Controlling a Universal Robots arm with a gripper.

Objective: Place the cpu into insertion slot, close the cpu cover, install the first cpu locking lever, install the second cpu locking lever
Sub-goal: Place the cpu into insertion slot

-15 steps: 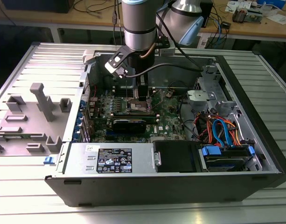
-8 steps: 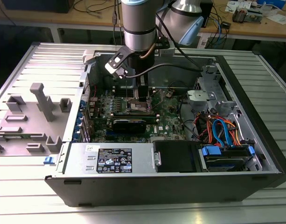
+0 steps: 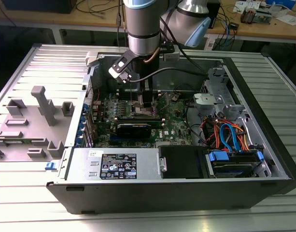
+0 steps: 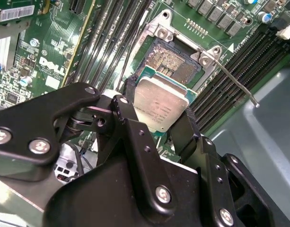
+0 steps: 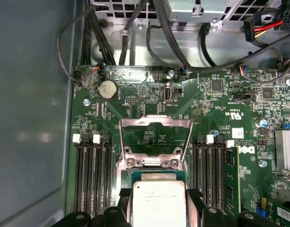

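My gripper [image 4: 160, 113] is shut on the cpu [image 4: 161, 105], a small silver-topped square chip pinched between the two black fingers [image 4: 130, 111]. The chip hangs slightly tilted over the near half of the insertion slot [image 4: 172, 61], whose dark pin field shows beyond it. I cannot tell whether chip and slot touch. In the first wrist view the cpu [image 5: 159, 203] sits between the fingers [image 5: 194, 198], and the cpu cover [image 5: 154, 122] stands swung open behind it. A thin locking lever [image 4: 237, 82] sticks out free beside the slot. In the exterior view the gripper [image 3: 145, 104] reaches down into the computer case.
Long black memory slots [image 5: 90, 175] flank the socket on both sides. A black graphics card [image 3: 138, 128], power supply [image 3: 116, 164], drive bay with blue and orange cables [image 3: 230, 137] and case walls [image 3: 263, 116] surround the board. A grey parts holder [image 3: 39, 113] lies on the exterior view's left.
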